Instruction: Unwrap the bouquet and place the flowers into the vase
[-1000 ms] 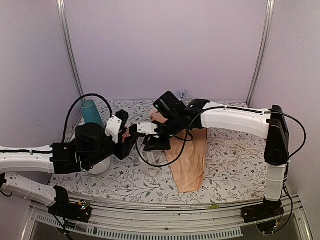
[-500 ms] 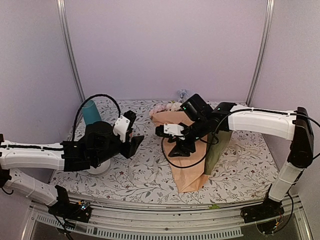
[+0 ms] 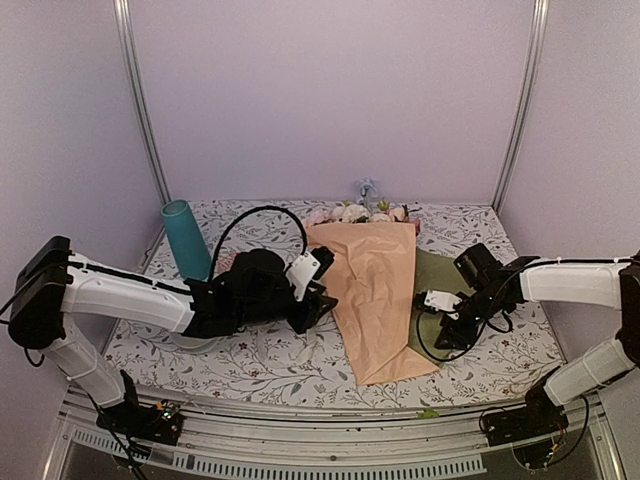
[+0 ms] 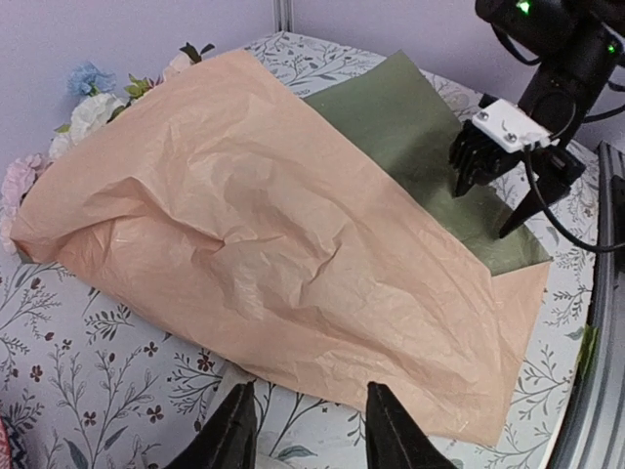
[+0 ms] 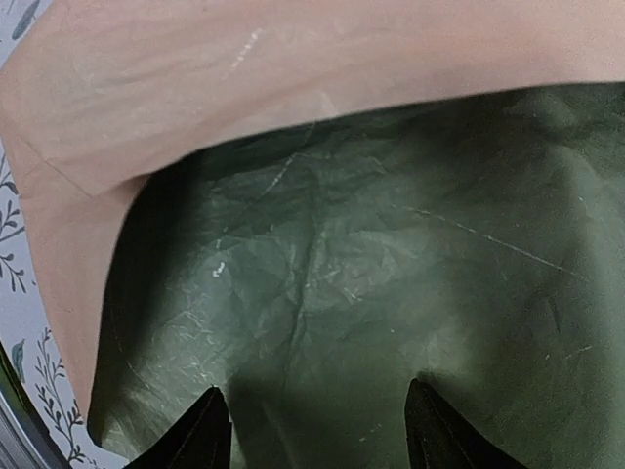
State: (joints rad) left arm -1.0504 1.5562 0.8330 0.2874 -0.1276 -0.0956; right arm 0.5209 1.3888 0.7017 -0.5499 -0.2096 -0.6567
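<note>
Lilac walls (image 3: 330,100) on three sides, silver uprights (image 3: 140,100) at 11 and 1 o'clock, table in white leaf-print cloth (image 3: 280,370), metal rail (image 3: 330,440) along 6 o'clock, light even and soft.

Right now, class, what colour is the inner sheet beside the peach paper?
Inner sheet: olive green, clearest in the right wrist view.
</note>
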